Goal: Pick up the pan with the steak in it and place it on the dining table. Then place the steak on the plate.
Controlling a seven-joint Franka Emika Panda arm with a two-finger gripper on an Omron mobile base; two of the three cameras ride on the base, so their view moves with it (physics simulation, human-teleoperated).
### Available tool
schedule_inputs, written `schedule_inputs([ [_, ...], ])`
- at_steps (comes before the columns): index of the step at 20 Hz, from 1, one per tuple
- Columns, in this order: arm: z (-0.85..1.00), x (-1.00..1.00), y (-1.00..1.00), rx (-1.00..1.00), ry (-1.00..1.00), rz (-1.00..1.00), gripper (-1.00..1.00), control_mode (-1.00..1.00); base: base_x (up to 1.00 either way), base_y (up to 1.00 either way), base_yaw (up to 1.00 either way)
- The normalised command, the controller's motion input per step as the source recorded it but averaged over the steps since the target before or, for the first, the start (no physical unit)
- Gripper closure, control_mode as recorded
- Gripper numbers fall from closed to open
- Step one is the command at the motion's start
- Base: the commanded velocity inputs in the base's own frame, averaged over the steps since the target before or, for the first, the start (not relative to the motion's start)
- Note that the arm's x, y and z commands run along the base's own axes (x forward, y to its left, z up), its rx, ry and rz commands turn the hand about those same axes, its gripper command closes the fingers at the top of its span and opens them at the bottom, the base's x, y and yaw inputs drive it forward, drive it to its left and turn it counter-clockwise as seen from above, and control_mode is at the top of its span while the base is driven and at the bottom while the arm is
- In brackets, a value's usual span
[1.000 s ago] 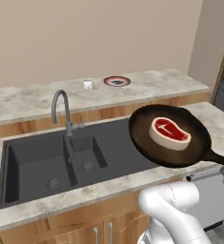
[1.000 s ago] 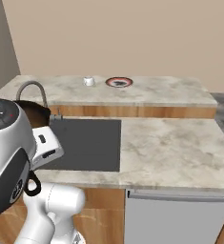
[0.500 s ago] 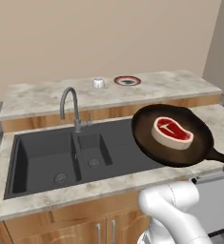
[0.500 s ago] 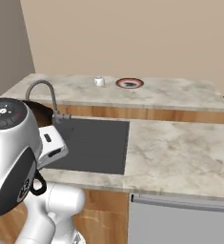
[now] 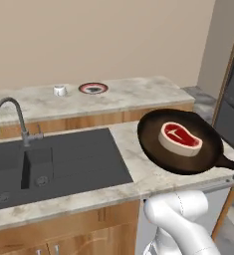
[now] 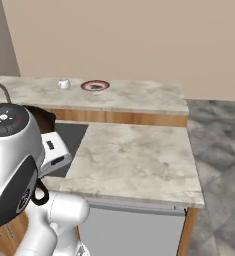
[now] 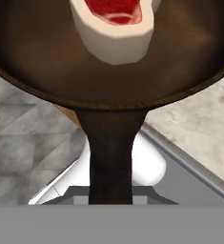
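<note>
The round dark pan (image 5: 180,142) hangs level above the right end of the dining table (image 5: 133,174), whose stone top is marbled grey-beige. The red steak (image 5: 180,138) with its cream fat rim lies in the middle of the pan. The gripper (image 7: 111,196) is shut on the pan's black handle (image 7: 111,157). Its fingertips show on either side of the handle. The steak (image 7: 114,26) shows close up at the top of the hand view. The small plate (image 5: 93,88) with a reddish-brown rim rests on the table's far strip, apart from the pan. The plate (image 6: 95,85) is bare.
A dark double sink (image 5: 49,162) with a curved tap (image 5: 11,119) is set into the table's left part. A small white cup (image 5: 59,90) stands left of the plate. Bare stone top (image 6: 134,160) spreads right of the sink, ending at an edge above grey floor (image 6: 214,125).
The whole picture has shifted with the base: sink, cup and plate first slid right, then well to the left. The pan and steak keep their place in the gripper.
</note>
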Motion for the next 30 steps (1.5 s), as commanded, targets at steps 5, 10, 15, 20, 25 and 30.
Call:
schedule_inputs([
  [5, 0.00, 0.00, 0.00, 0.00, 0.00, 0.00, 1.00, 1.00, -0.08, -1.00, 0.00],
  [10, 0.00, 0.00, 0.00, 0.00, 0.00, 0.00, 1.00, 1.00, -0.07, -1.00, 0.00],
  [15, 0.00, 0.00, 0.00, 0.00, 0.00, 0.00, 1.00, 1.00, -0.04, -1.00, 0.00],
  [20, 0.00, 0.00, 0.00, 0.00, 0.00, 0.00, 1.00, 1.00, -0.02, -1.00, 0.00],
  [25, 0.00, 0.00, 0.00, 0.00, 0.00, 0.00, 1.00, 1.00, 0.00, -1.00, 0.00],
  [30, 0.00, 0.00, 0.00, 0.00, 0.00, 0.00, 1.00, 1.00, 0.26, -0.83, 0.04],
])
